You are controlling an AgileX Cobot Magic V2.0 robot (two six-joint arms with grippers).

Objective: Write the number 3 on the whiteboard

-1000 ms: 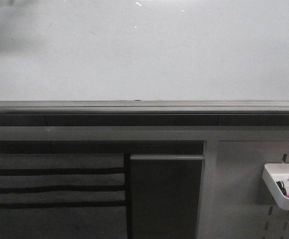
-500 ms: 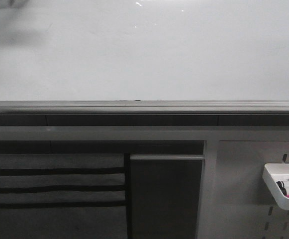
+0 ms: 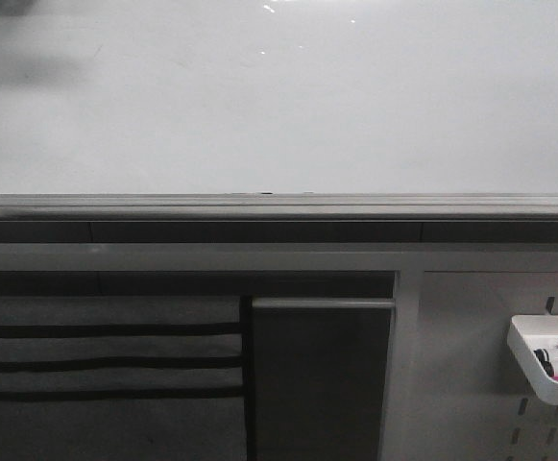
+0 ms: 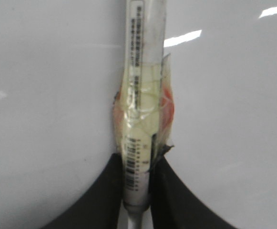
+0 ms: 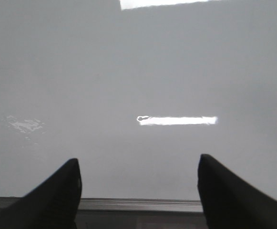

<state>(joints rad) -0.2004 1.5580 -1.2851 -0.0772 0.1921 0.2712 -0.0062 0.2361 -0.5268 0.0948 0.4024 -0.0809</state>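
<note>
The whiteboard (image 3: 279, 96) fills the upper half of the front view, glossy white with faint smudges and a grey ledge (image 3: 279, 206) along its lower edge. No number 3 shows on it in any view. In the left wrist view my left gripper (image 4: 137, 164) is shut on a taped marker (image 4: 140, 95) that points at the whiteboard (image 4: 47, 95); the marker's tip is out of view. My right gripper (image 5: 138, 164) is open with nothing between its fingers, facing the whiteboard (image 5: 138, 71) just above the ledge (image 5: 138, 205). Neither gripper appears in the front view.
Below the ledge stand a grey frame and a dark panel (image 3: 322, 379) with a grey top bar. At the lower right a pegboard (image 3: 480, 365) carries a small white tray (image 3: 545, 357) holding markers. Striped grey fabric (image 3: 106, 355) lies at the lower left.
A dim shadow at the board's upper left has shifted slightly. Nothing else in the front view has moved.
</note>
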